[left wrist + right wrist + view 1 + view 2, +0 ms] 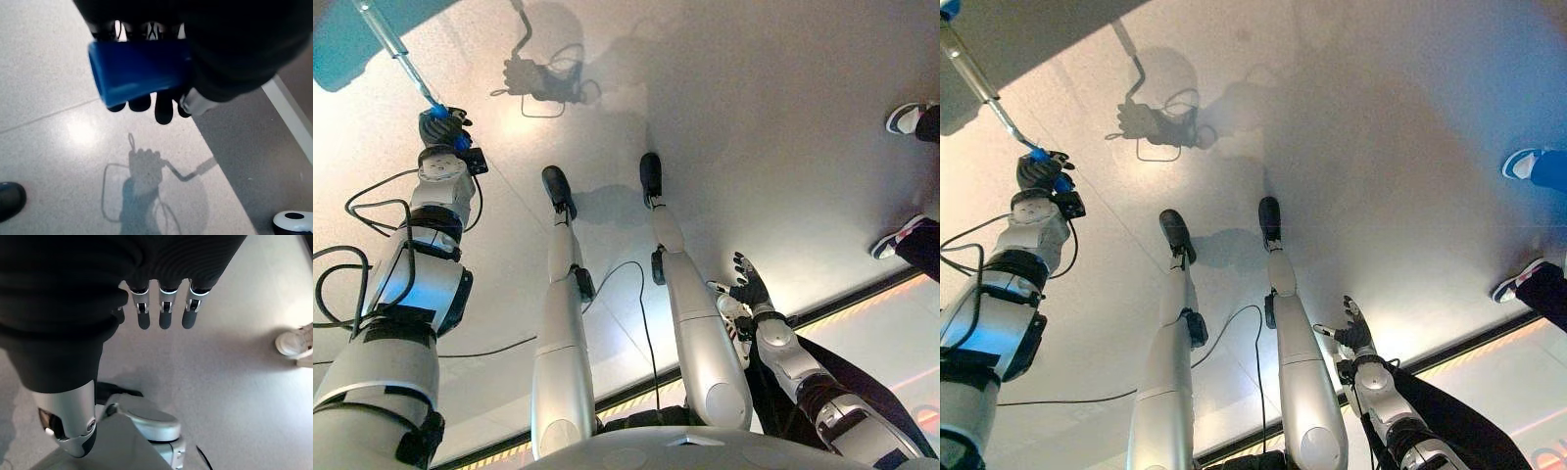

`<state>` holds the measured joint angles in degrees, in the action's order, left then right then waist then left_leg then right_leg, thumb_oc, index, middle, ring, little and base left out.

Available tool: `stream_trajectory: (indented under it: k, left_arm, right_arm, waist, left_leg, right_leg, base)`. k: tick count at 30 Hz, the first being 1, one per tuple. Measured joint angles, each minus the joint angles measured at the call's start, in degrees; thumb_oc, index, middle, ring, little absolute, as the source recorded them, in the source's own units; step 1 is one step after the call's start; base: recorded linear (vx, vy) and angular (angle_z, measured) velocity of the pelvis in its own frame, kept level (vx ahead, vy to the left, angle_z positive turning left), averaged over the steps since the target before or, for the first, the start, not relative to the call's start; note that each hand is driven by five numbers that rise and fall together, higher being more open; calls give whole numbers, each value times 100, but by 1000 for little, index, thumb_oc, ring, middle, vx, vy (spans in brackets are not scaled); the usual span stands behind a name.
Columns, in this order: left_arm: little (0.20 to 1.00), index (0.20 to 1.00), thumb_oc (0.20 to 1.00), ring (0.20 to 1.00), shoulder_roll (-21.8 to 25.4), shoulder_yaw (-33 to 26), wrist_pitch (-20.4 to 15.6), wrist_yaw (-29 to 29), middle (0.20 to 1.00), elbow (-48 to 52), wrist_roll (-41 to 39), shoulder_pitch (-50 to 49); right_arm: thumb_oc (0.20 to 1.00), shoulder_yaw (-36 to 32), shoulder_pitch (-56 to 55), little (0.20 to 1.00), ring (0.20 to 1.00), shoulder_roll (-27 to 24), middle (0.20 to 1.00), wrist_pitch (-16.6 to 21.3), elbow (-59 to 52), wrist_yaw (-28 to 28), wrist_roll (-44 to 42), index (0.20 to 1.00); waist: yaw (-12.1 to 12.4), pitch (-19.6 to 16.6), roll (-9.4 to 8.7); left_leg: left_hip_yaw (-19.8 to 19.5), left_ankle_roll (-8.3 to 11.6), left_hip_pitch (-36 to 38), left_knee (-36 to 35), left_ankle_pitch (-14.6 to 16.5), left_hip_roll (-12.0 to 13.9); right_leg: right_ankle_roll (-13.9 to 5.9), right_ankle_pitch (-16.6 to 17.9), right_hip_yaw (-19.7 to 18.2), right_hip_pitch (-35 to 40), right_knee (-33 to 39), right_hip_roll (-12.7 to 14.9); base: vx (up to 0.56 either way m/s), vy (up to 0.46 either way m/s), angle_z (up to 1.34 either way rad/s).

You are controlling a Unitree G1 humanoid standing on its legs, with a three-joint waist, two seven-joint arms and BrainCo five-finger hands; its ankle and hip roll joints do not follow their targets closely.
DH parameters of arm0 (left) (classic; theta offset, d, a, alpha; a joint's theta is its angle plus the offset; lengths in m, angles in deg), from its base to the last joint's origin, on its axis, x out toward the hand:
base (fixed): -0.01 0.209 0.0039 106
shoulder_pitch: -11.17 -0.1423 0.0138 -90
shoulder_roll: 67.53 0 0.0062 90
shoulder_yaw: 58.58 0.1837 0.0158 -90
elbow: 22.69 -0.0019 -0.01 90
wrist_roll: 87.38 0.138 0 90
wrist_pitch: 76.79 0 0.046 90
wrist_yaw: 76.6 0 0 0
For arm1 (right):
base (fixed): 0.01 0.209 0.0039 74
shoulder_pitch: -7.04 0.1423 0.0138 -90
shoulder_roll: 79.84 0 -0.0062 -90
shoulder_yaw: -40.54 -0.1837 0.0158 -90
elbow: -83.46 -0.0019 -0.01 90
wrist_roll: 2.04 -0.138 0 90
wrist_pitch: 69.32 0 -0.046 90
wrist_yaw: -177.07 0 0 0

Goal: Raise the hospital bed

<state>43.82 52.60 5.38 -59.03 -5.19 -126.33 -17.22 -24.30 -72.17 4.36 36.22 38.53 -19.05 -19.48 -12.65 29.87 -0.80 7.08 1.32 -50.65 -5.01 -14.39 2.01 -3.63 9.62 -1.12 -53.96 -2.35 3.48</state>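
Blue handle sits closest to the left wrist camera, with the left hand clenched around it, dark fingertips curling under it. From the head camera, this handle caps a metal crank rod that runs up and away to the bed's corner, at the far left. Right hand hangs low on the right side, fingers straight and relaxed, grasping nothing, above the pale floor. Person's shoes stand at the far right edge.
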Motion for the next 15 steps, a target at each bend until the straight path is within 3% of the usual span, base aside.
stream_trajectory:
  k: [15]
  left_arm:
    - [200, 200, 200, 200, -67, -209, 31, 210, 200, -1, -153, 156]
  right_arm:
    - [1000, -3, -31, 1000, 1000, 4, 1000, 43, -18, -74, 5, 1000]
  waist:
    - [-208, -18, -32]
  left_leg:
    - [686, 18, 25, -1, 47, 85]
  right_leg:
    - [-6, 174, -613, -341, -36, -157]
  base:
    - [0, -27, -14]
